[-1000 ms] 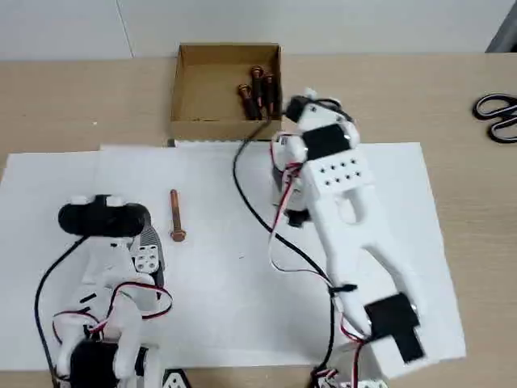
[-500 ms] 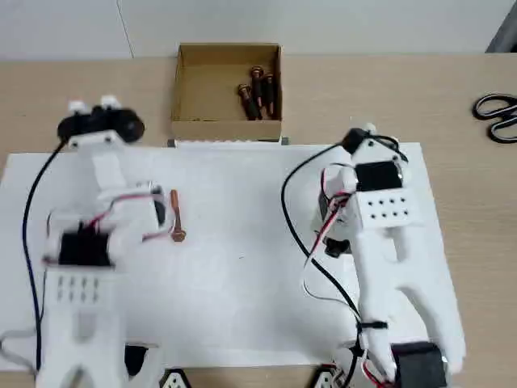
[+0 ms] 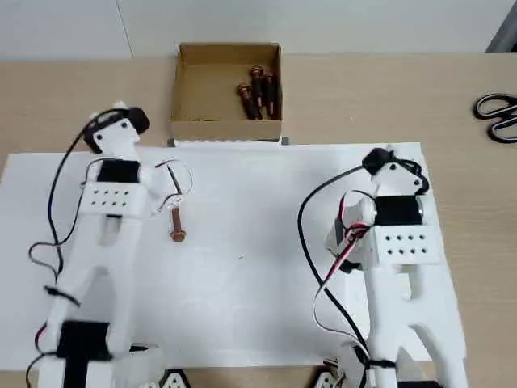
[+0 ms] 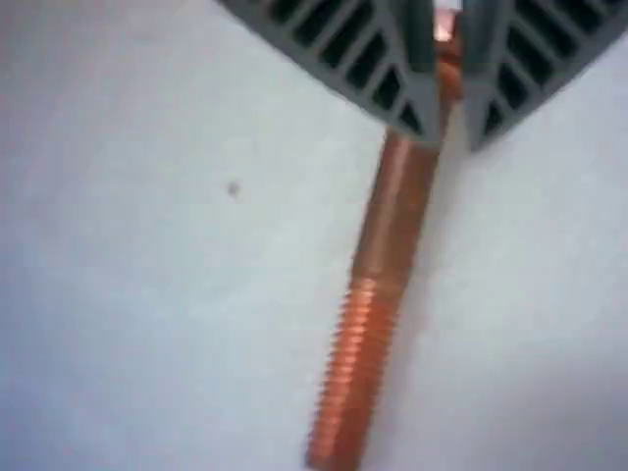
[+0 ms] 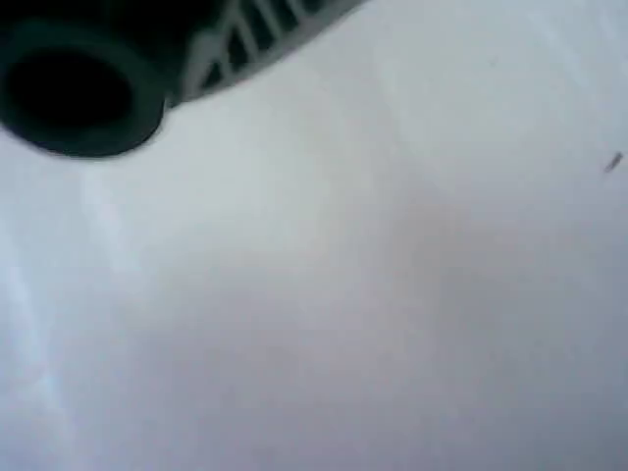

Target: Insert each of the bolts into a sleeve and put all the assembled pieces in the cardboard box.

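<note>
High view | cardboard box (image 3: 226, 129) holds assembled pieces (image 3: 258, 90) | left gripper (image 4: 450, 135) near-closed over bolt (image 4: 378, 285)

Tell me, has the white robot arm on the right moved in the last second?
Yes. The white right arm has pulled back from the brown cardboard box toward the table's near edge.

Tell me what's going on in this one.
The left end effector sits over a copper bolt lying on the white paper. The right end effector appears to hold a black sleeve above the paper. A few assembled pieces already lie in the cardboard box.
</note>
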Controlling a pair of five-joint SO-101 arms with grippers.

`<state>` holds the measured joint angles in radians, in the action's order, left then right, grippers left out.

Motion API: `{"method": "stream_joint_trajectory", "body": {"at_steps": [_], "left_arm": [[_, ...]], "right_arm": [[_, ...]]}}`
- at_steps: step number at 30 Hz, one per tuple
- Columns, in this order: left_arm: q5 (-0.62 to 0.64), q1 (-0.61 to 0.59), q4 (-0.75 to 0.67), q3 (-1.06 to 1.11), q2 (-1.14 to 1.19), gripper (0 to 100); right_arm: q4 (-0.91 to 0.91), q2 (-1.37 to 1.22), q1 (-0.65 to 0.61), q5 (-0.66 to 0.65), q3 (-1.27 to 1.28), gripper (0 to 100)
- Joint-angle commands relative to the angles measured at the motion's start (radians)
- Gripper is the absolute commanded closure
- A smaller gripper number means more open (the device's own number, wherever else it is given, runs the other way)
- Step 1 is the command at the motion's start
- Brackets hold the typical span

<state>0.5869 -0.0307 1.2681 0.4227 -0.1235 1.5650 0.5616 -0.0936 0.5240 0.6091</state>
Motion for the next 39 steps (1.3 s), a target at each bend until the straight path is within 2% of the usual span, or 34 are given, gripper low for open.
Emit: {"method": "stream_joint_trajectory", "body": {"at_steps": [1,5,11,19,29,32,37,39], "left_arm": [[-0.025,0.006,0.008,-0.054,0.041,99],[-0.068,0.015,0.008,-0.065,0.066,98],[-0.063,0.049,0.021,-0.062,0.068,85],[-0.063,0.044,0.021,-0.059,0.077,85],[-0.063,0.041,0.014,-0.067,0.206,85],[-0.063,0.041,-0.006,-0.062,0.207,88],[-0.064,0.043,-0.069,-0.059,0.209,100],[-0.064,0.048,-0.074,-0.059,0.209,99]], "right_arm": [[-0.013,0.059,0.027,-0.028,0.006,99.6],[-0.008,0.088,0.048,-0.029,0.008,99.6],[-0.005,0.091,0.050,-0.029,0.009,99.6],[-0.012,0.091,0.051,-0.029,0.044,99.6],[-0.013,0.091,0.051,-0.028,0.051,99.6],[-0.012,0.091,0.051,-0.028,0.051,99.6],[-0.010,0.091,0.051,-0.028,0.051,99.6],[-0.007,0.091,0.051,-0.028,0.051,99.6]]}}
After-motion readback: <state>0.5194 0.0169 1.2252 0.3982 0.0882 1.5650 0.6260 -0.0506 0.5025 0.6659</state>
